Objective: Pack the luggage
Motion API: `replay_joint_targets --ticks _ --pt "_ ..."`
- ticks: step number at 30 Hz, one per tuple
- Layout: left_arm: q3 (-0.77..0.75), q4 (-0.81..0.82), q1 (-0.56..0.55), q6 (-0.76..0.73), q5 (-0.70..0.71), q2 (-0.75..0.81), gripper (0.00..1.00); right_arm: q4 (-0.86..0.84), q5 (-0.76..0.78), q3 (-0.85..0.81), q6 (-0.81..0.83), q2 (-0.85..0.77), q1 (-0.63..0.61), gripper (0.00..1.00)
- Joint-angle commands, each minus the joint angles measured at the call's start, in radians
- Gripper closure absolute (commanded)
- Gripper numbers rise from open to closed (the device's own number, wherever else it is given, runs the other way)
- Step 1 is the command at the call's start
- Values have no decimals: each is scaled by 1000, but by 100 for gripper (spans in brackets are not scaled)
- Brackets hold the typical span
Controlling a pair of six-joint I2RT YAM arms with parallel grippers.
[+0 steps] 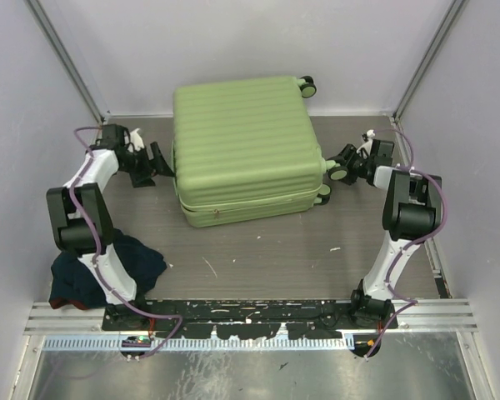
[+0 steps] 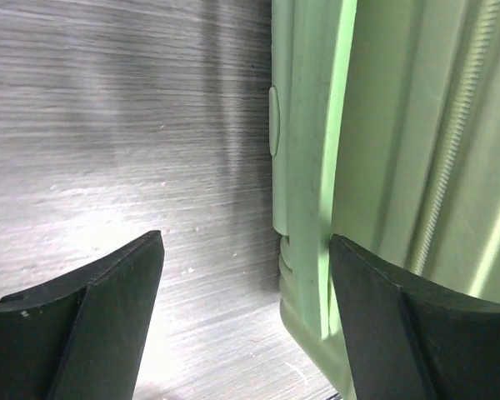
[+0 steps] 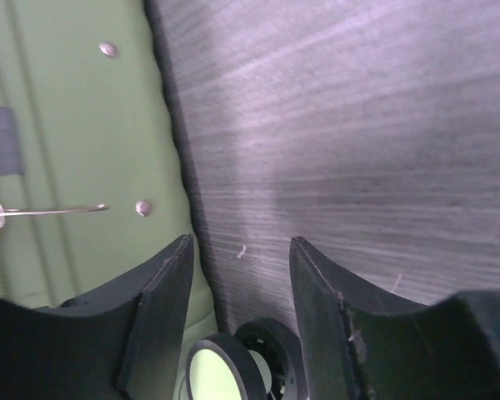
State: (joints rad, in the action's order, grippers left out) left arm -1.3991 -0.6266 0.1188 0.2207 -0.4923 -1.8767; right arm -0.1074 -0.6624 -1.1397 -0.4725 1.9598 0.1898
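I count one luggage, two arms and one dark heap of cloth on the wooden table.

The luggage lies flat and closed at 12 o'clock from the arm bases, on the far half of the table. It is the biggest thing in view: a light-green hard shell with ribs running across its top face. A seam splits the two halves along the near edge. I can make out at least two small black wheels on its 3 o'clock end, one at the far corner and one at the near corner.

The left gripper sits at the case's 9 o'clock side. In its wrist view the left gripper is spread wide and grasps nothing. The green edge of the case stands between the fingers, and I cannot tell whether either one touches it.

The right gripper is at the case's 4 o'clock corner. Its wrist view also shows it released, with a wheel of the case between the fingers. There the case shows two small rivets and a thin metal pull, with one wheel below.

The cloth heap lies at 8 o'clock, against the left arm's base.
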Motion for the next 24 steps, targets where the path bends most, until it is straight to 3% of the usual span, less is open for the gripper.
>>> replay_joint_targets --ticks 1,9,17,24 --pt "23 22 64 58 -40 144 18 97 12 -4 4 4 -14 48" --pt "106 38 189 236 -132 212 15 156 -38 150 -13 -10 -52 62" --pt "113 73 198 264 -147 198 15 143 -86 344 26 -103 -169 62" --pt "-55 127 195 269 -179 35 19 92 -150 488 118 -346 -254 57"
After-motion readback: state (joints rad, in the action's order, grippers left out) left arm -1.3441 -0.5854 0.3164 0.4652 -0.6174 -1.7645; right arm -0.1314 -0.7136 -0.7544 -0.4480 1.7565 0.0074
